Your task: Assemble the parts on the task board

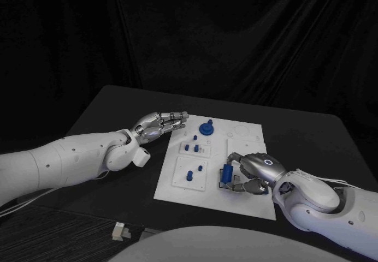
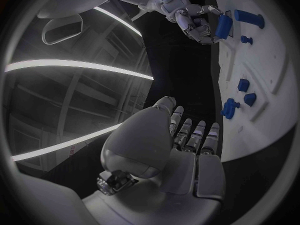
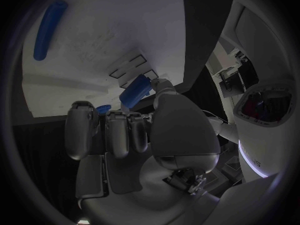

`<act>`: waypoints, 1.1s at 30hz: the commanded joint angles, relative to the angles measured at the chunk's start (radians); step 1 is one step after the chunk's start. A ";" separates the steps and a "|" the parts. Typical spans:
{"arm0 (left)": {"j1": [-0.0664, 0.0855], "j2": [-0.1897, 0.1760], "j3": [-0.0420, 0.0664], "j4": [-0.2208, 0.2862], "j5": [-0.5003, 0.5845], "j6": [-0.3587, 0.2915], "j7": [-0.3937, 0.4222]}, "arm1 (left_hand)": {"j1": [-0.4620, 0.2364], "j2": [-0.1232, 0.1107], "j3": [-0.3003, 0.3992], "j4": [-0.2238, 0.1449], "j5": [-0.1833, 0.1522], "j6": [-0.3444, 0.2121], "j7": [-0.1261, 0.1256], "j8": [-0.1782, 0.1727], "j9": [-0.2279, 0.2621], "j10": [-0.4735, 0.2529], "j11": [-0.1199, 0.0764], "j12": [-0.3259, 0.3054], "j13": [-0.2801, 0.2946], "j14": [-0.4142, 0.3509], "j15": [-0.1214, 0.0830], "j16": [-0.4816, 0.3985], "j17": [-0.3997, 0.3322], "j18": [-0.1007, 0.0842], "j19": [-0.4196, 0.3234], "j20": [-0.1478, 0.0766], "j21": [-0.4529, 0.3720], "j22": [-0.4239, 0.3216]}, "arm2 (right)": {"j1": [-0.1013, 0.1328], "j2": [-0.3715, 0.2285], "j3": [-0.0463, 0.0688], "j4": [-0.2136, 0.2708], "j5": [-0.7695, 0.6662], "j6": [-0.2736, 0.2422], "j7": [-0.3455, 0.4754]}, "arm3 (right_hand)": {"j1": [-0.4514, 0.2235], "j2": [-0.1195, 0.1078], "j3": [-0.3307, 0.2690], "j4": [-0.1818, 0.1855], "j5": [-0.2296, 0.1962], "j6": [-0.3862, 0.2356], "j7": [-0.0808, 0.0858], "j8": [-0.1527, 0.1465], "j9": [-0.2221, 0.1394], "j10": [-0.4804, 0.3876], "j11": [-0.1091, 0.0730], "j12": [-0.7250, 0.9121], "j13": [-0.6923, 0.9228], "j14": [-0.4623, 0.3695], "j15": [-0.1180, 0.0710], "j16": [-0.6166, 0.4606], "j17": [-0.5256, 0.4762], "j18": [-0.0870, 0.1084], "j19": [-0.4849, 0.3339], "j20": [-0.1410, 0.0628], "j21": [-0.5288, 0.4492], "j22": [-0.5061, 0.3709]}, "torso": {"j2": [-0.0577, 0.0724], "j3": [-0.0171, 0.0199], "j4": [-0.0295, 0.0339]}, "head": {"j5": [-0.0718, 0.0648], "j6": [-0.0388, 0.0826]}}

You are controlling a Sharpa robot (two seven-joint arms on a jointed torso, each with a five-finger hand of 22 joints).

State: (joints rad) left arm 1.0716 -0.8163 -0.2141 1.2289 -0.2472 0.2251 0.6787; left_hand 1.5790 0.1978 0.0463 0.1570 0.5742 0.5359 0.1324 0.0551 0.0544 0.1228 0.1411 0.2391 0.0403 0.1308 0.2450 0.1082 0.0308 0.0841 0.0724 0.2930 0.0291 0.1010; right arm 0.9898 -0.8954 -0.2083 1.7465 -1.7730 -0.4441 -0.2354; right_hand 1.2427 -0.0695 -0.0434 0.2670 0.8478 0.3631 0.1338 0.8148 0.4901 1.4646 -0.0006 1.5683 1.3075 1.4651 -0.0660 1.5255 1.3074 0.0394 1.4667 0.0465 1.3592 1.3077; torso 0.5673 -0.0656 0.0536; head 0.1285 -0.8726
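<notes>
1. the black table carries the white board at its middle; the board's long sides run from the table's near edge toward its far edge.
2. the left hand hangs over the table just beside the board's left edge, near the far left corner. its fingers lie straight and close side by side, slightly bent, pointing toward the board. it holds nothing and touches no part.
3. the right hand sits over the board's near right part. its fingers are curled in and clamped on a blue block, pinched between the thumb and the fingers, as the right wrist view shows too. the block is held just above the board's surface; i cannot tell whether it touches it.
4. a blue knob stands upright near the board's far edge, toward the far left corner.
5. a long blue pin stands upright near the left edge, toward the near left corner.
6. two small blue pegs stand between the knob and the pin, near the left edge.
</notes>
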 commanded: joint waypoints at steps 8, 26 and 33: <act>-0.004 0.002 0.001 0.001 0.007 0.014 0.031 | -0.002 -0.006 0.008 0.000 0.006 -0.003 0.004 0.003 0.001 0.000 0.010 0.004 0.000 -0.002 0.006 0.004 0.001 -0.014 0.004 0.002 -0.002 -0.001 | -0.003 -0.005 0.000 0.009 0.011 0.009 0.006 | -0.027 -0.003 0.072 0.021 0.053 0.034 -0.041 -0.046 -0.016 0.106 -0.004 0.003 0.263 0.084 -0.003 -0.004 0.161 0.011 0.015 -0.006 -0.010 0.196 | 0.000 -0.0002 -0.0005 | -0.001 0.000; -0.006 0.000 0.001 0.000 0.007 0.015 0.030 | -0.003 -0.007 0.013 -0.001 0.005 -0.002 0.004 0.003 0.001 0.001 0.012 0.005 0.000 -0.001 0.007 0.005 0.001 -0.014 0.005 0.002 -0.002 -0.001 | -0.005 -0.007 0.000 0.020 0.020 0.065 -0.003 | -0.044 -0.017 0.113 0.022 0.062 0.013 -0.031 -0.112 -0.085 0.106 0.004 0.003 0.263 0.083 0.003 -0.006 0.156 0.012 0.012 -0.001 -0.016 0.194 | 0.000 -0.0003 0.0001 | -0.001 0.000; -0.007 0.001 0.001 0.000 0.007 0.015 0.029 | -0.003 -0.007 0.013 -0.001 0.005 -0.002 0.004 0.003 0.001 0.001 0.012 0.005 0.000 -0.001 0.007 0.005 0.001 -0.014 0.005 0.002 -0.002 -0.001 | -0.007 -0.010 0.000 0.024 0.026 0.077 -0.010 | -0.064 -0.014 0.120 0.023 0.064 0.010 -0.024 -0.135 -0.111 0.106 0.009 0.003 0.263 0.082 0.008 -0.008 0.153 0.013 0.011 0.003 -0.019 0.194 | 0.000 -0.0003 -0.0001 | 0.000 0.000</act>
State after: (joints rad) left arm 1.0662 -0.8170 -0.2141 1.2275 -0.2472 0.2295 0.6787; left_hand 1.5790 0.1978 0.0530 0.1586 0.5742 0.5360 0.1323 0.0551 0.0544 0.1218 0.1472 0.2391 0.0403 0.1308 0.2450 0.1082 0.0307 0.0841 0.0724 0.2930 0.0290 0.1006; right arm 0.9868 -0.9032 -0.2075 1.7684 -1.7517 -0.3886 -0.2325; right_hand 1.1927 -0.0906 0.0708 0.2912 0.9119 0.3542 0.1247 0.6837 0.3831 1.4661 0.0010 1.5683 1.3074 1.4651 -0.0660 1.5215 1.3074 0.0394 1.4667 0.0464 1.3458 1.3074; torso 0.5672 -0.0658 0.0537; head 0.1274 -0.8726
